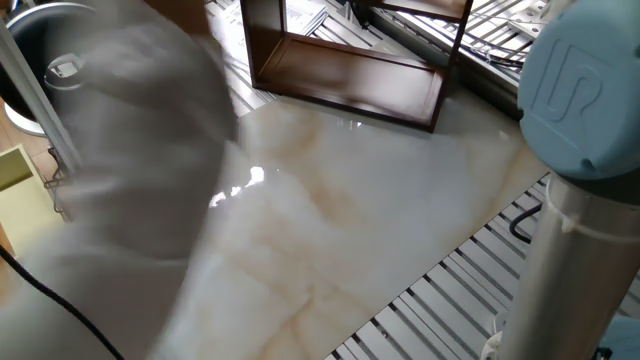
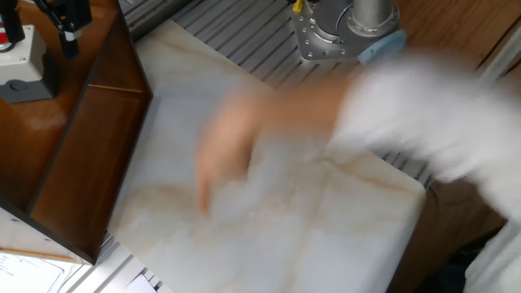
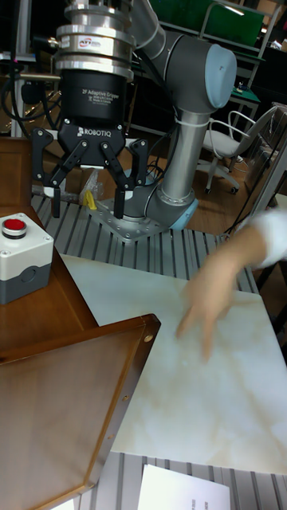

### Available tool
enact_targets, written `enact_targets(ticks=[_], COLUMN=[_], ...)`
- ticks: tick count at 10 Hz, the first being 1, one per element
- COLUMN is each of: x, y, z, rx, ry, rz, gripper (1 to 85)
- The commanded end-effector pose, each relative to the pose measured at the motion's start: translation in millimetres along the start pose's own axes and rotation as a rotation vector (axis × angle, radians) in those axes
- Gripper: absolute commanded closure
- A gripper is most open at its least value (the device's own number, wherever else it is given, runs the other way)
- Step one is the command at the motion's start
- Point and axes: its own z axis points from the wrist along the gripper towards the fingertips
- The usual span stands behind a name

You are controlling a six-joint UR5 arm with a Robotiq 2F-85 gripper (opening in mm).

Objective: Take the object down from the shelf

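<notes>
The shelf (image 1: 345,88) is a dark reddish-brown open frame at the far edge of the marble slab; its top board (image 3: 56,398) fills the lower left of the tall view. My gripper (image 3: 86,201) hangs above the shelf top with its black fingers spread open and nothing between them. It also shows at the upper left of the other fixed view as the gripper (image 2: 69,24). The object is not visible in any view. Nothing shows inside the shelf frame in the one fixed view.
A person's blurred hand (image 3: 211,307) and white sleeve (image 2: 423,122) sweep over the marble slab (image 1: 380,220). A white box with a red button (image 3: 22,256) sits on the shelf top. A pale yellow box (image 1: 12,168) stands at the left. The robot base (image 2: 342,32) is behind the slab.
</notes>
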Motion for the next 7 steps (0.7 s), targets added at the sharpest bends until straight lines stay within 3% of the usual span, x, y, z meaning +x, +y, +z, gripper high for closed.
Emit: enact_targets(ticks=[1, 4, 7], x=[-4.0, -8.7, -8.1], y=[-3.5, -7.0, 4.1], z=[-1.5, -1.7, -13.5], rx=[0.013, 0.027, 0.008], ry=[-0.017, -0.035, -0.019], rz=[0.009, 0.002, 0.024], gripper=[9.0, 5.3, 4.7])
